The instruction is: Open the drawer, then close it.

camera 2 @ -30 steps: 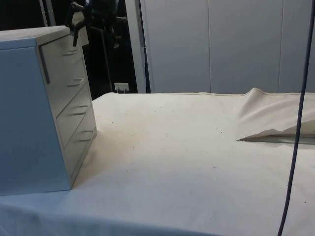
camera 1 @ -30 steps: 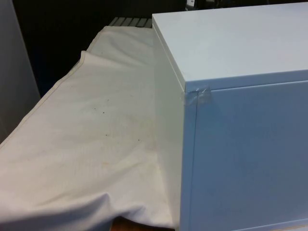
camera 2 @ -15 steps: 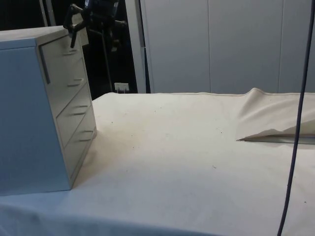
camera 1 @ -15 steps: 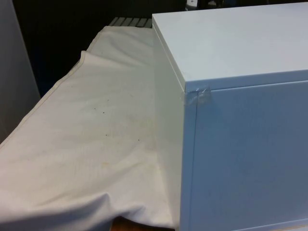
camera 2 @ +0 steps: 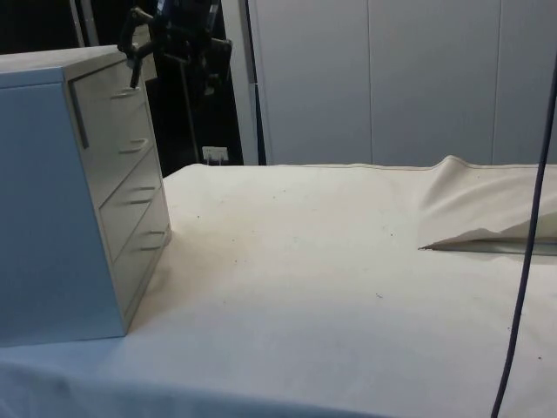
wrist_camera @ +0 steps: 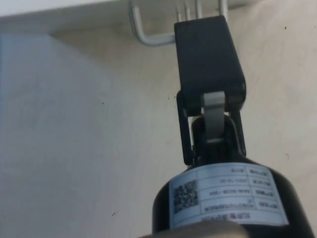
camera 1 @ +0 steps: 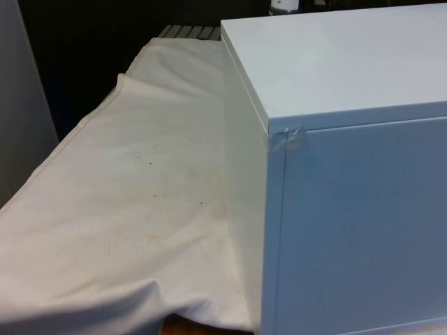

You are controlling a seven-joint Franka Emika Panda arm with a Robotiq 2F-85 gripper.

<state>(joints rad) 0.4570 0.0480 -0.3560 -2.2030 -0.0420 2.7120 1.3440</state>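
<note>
While I hold position, the gripper (camera 2: pixel 135 61) sits against the top drawer (camera 2: pixel 109 103) of the white chest (camera 1: pixel 349 139); finger state: open.

You see one black finger (wrist_camera: pixel 208 57) of the gripper (wrist_camera: pixel 208 74) reaching towards the metal drawer handles (wrist_camera: pixel 148 34), its tip just beside them. The white chest (wrist_camera: pixel 49 6) edges the view above the white cloth (wrist_camera: pixel 74 148).
</note>
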